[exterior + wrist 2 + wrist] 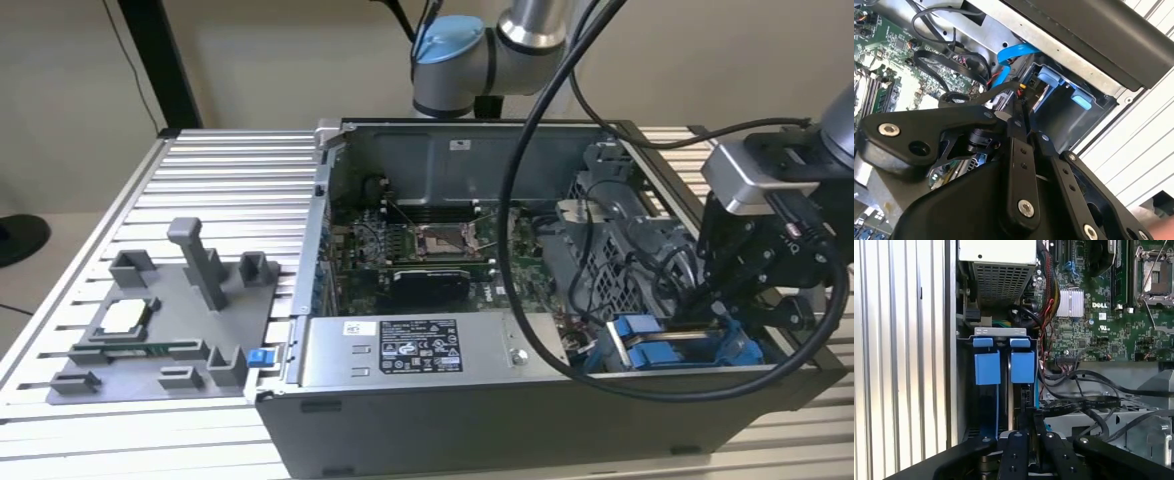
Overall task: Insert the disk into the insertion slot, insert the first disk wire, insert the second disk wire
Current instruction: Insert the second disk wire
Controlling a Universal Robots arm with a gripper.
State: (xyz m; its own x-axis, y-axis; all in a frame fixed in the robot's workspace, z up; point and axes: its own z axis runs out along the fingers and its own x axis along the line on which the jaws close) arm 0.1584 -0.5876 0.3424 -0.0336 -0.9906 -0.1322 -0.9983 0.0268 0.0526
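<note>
The open computer case (320, 200) stands on the slatted table. In its drive bay (1000, 331) two bright blue caddy fronts sit side by side; the disk (1022, 367) is seated in the insertion slot, its metal body mostly hidden. The same blue caddies (654, 345) sit at the case's front corner on the exterior view's right. My gripper (727, 318) hangs right over that bay. In both wrist views its fingers (1019, 450) close together at the gripper tip (1030, 416) (1021, 102), shut on the end of a black disk wire (1074, 404) at the disk's rear.
A grey labelled power-supply box (400, 350) fills the case front beside the bay. The motherboard (427, 250) lies behind it, with loose black cables (949, 55) and a blue flat cable (1014, 52) near the bay. A grey fixture plate (160, 320) sits on the table at the exterior view's left.
</note>
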